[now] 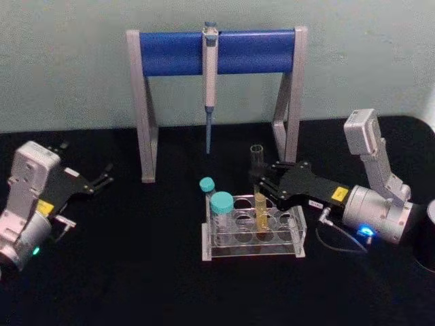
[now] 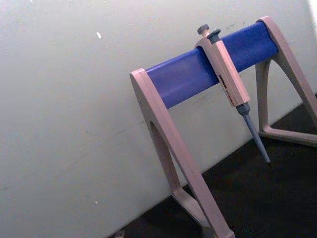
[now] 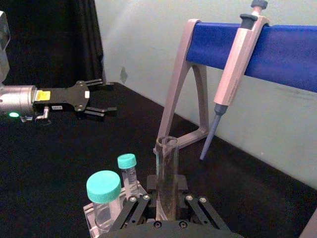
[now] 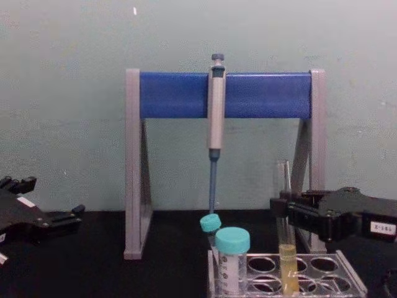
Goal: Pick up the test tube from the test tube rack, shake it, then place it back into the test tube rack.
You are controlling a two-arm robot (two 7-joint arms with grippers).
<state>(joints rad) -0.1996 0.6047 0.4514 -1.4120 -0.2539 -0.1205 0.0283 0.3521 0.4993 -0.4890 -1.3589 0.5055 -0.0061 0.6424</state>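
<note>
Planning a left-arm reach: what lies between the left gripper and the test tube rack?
Nothing: the head view shows bare table from the left gripper to the test tube rack.

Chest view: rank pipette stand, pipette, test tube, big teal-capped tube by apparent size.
1. pipette stand
2. pipette
3. test tube and big teal-capped tube: no clear rank; the first looks taller, the second wider and nearer the camera.

Dim, even light — soft shadows
</note>
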